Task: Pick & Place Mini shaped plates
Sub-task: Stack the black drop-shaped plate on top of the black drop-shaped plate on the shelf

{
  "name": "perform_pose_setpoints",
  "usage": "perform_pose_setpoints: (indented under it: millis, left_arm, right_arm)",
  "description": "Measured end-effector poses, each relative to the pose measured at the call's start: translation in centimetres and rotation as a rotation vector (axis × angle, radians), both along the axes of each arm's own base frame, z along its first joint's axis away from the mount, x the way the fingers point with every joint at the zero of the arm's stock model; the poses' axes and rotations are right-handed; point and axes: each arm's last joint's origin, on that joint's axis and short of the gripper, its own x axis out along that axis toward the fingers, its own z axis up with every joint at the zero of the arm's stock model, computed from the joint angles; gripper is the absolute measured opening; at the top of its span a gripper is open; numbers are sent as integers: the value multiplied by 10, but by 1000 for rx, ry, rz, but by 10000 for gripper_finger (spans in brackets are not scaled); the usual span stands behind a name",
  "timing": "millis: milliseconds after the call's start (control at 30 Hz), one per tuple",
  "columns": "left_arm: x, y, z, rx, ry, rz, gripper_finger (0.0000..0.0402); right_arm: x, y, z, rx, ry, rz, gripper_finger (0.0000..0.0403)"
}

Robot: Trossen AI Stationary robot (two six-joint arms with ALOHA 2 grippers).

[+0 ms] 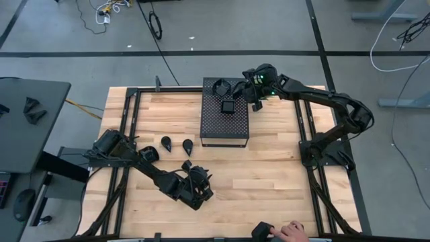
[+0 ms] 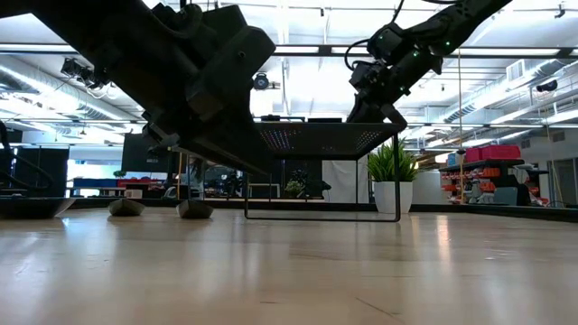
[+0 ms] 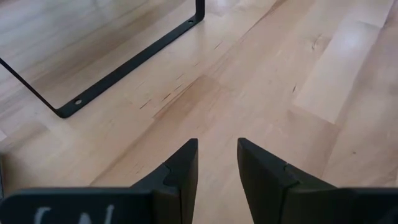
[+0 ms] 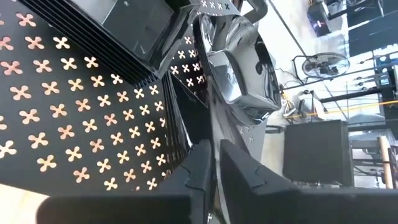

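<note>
The right gripper point(image 1: 256, 101) reaches over the far right corner of the large black perforated box point(image 1: 225, 131), and its wrist view shows the two fingers point(image 4: 202, 165) standing only a narrow slit apart, close against the rim of a glossy black rounded plate point(image 4: 239, 68) that leans there on the patterned surface; whether the pads actually press on that rim cannot be told. On top of the box, a stack of square plates point(image 1: 228, 105) sits near the middle of the far half, and more dark dishes point(image 1: 220, 86) crowd the far edge, their shapes hard to make out from above. The left gripper point(image 3: 217, 163) hangs low over the bare wood of the table point(image 1: 269, 168), near its front edge and left of centre, with its fingers parted by a moderate gap and nothing between them. Two teardrop plates point(image 1: 166, 142) lie on the table between the left arm and the box, well apart from both grippers, one round-looking dish point(image 1: 149, 154) beside them. At the front edge of the table a person's hand point(image 1: 293, 232) rests on a dark object.
</note>
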Motion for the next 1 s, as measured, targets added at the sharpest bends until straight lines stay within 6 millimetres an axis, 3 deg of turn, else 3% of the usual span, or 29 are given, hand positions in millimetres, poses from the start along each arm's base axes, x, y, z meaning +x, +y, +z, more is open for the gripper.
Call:
perform_pose_setpoints:
  millis: [333,500,733,1000]
  left_arm:
    - [0,0,0,1,0,0,117]
    - [0,0,0,1,1,0,117]
    - [0,0,0,1,1,-1,117]
    - [0,0,0,5,-2,2,117]
  right_arm:
    - [-2,0,1,-46,33,-27,82]
    - [-11,9,11,-53,61,-17,92]
    - [-24,14,31,-33,-30,-82,75]
    - [-28,-25,17,260,-255,-461,15]
